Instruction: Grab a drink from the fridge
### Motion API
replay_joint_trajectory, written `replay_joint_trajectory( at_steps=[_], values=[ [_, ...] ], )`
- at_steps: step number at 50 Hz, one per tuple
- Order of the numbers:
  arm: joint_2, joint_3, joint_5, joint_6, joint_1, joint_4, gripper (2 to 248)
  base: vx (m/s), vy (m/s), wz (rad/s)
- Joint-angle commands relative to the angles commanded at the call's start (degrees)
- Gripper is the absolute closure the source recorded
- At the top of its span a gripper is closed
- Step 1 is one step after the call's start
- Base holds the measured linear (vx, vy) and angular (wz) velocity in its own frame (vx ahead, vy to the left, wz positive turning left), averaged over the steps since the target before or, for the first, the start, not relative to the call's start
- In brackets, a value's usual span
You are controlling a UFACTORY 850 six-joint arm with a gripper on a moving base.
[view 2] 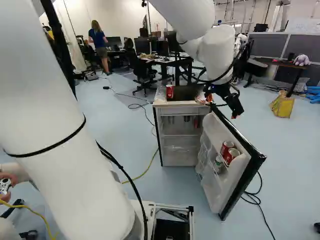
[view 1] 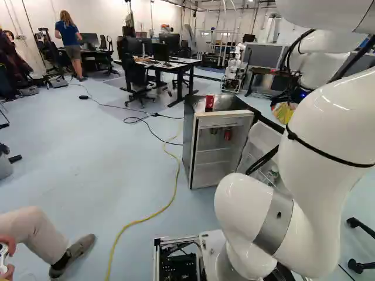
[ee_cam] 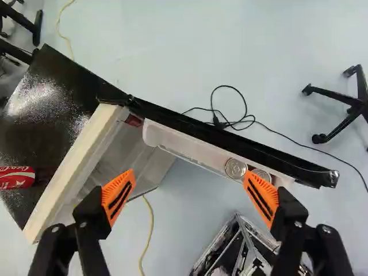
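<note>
So the claw is wide open, with nothing gripped between the orange pads. It's held up high, around the corner where the fridge meets its opened door.

As for the drinks, two red cans are kept side by side on a shelf of that door, below the claw and well apart from it. In the wrist view, one of them is partly covered by a pad. A small bottle is tucked in next to them, and a dark red can can be spotted inside the fridge, up near the top. Another red can is set on top of the fridge.

Further out, a yellow cable is strung along the floor beside the fridge, and a black cable is looped past the door. A yellow bag is seen on the floor at the right of the right base view. Way back, a desk is loaded with monitors, and another robot is parked near it.
</note>
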Motion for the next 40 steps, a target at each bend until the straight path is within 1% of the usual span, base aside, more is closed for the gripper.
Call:
replay_joint_trajectory(
  at_steps=[11, 29, 40],
  values=[
    [-0.9, -2.7, -5.1, 0.0, -1.3, 0.8, 3, 0.0, 0.0, 0.0],
    [-2.5, -7.3, -13.5, 0.0, -2.5, 2.0, 3, 0.0, 0.0, 0.0],
    [-4.7, -10.2, -18.6, 0.0, -3.2, 2.7, 3, 0.0, 0.0, 0.0]
  ],
)
